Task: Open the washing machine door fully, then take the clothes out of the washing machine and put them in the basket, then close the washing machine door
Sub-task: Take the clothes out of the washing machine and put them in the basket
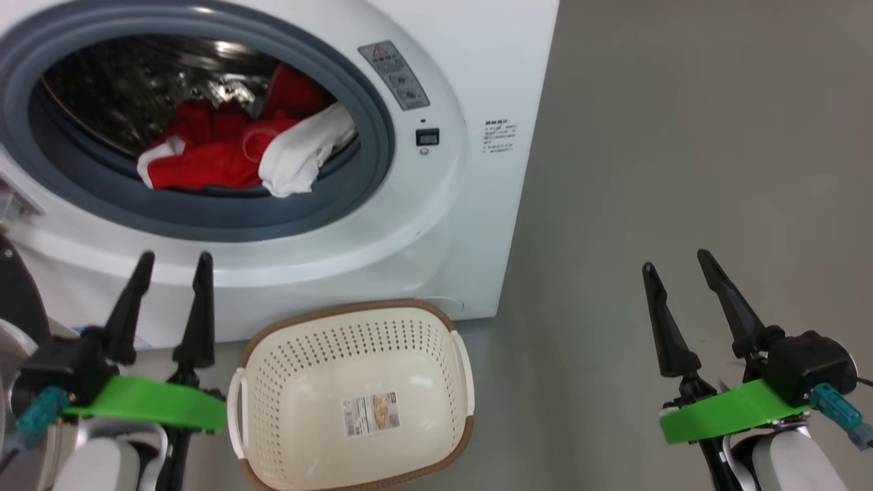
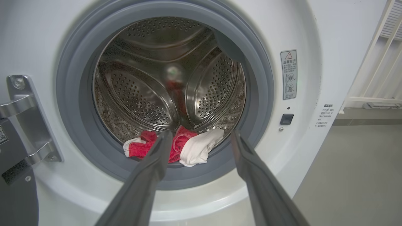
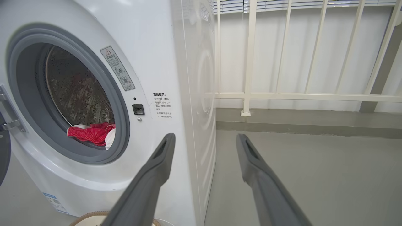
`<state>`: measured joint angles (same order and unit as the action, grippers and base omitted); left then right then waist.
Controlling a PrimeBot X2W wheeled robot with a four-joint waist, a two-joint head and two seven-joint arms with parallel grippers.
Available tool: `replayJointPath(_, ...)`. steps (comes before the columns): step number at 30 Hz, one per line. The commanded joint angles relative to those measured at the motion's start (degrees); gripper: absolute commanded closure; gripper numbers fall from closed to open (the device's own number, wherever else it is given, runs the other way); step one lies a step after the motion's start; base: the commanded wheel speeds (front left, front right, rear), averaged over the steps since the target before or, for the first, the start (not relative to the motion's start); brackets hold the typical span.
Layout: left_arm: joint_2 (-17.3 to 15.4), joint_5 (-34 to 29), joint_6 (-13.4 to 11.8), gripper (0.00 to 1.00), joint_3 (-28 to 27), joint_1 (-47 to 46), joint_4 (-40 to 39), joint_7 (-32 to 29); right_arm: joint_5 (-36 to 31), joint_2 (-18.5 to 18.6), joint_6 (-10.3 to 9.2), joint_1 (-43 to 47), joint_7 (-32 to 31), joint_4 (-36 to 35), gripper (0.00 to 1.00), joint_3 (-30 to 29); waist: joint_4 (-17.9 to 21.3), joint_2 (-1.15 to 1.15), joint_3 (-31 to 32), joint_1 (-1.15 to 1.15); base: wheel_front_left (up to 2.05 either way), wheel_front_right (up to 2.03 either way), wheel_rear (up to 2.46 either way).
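The white washing machine [image 1: 477, 68] stands with its drum mouth uncovered. The washing machine door [image 2: 15, 188] is swung out to the left, and just its dark edge shows. Red and white clothes [image 1: 204, 150] lie at the drum's front lip, inside the grey rubber ring. On the floor below the opening sits the cream basket [image 1: 348, 305], holding only its paper sticker. My left gripper [image 1: 175, 259] is open, left of the basket, pointing at the clothes [image 2: 138, 149] from short of the opening. My right gripper [image 1: 675, 260] is open over bare floor, right of the machine.
A metal door hinge [image 2: 19, 103] sticks out at the left of the opening. Grey floor [image 1: 682, 136] stretches to the machine's right. A white railing [image 3: 251, 62] runs along the wall behind that floor.
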<state>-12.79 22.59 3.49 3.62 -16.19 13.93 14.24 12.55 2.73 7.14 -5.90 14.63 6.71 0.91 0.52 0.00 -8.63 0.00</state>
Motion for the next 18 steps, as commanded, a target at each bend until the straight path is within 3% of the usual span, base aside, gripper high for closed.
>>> replayJointPath(1, -1.8, -0.6, -0.1, 0.00, -1.9, -3.8, -0.5, 0.6, -0.2, 0.1, 0.35, -2.5, 0.4, -1.8, 0.00, 1.4, -0.5, 0.00, -3.8, 0.00, 0.00, 0.00, 0.00)
replayJointPath(18, -1.6, -2.7, 1.5, 0.00, -3.3, -23.6, 11.7, 0.7, -1.8, 0.1, 0.35, -8.7, 0.4, -3.3, 0.00, 4.4, 0.9, 0.00, -13.7, 0.00, 0.00, 0.00, 0.00)
